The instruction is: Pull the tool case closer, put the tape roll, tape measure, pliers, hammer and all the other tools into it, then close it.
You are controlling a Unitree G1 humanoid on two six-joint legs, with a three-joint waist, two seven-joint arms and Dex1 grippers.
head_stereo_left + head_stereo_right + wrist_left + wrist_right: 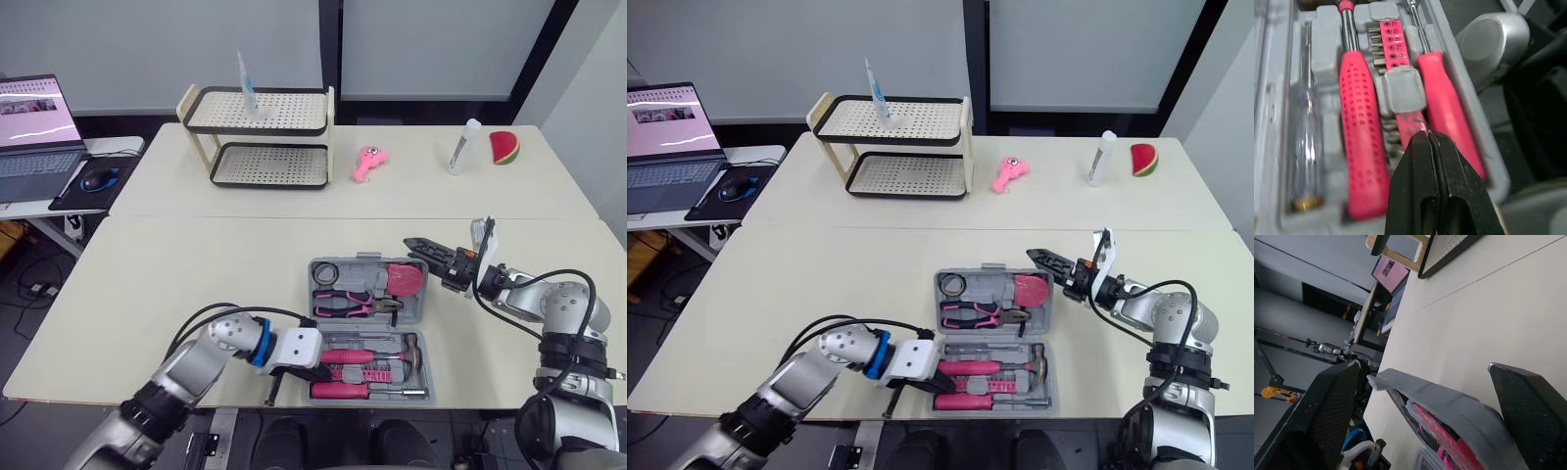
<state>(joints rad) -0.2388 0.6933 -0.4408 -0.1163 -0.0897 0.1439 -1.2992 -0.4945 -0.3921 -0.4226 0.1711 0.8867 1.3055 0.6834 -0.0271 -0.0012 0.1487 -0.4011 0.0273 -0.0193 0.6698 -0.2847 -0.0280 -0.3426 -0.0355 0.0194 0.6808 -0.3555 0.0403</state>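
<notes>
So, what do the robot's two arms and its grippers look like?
The left arm and right arm are silver-grey with rounded joints and loose black cables. The left wrist has a blue ring and a white block. The left gripper and right gripper have two black fingers each; the right one's pads show a fine dotted texture.

A cream near bench and a far bench stand pushed together along a thin seam. Behind them are pale grey wall panels split by a dark upright post. A two-tier rack with black-rimmed perforated shelves stands on the far bench. At left, a lower side desk holds an open laptop and a mouse on a dark mat, with cables on the dark floor below. The light is soft and even.
</notes>
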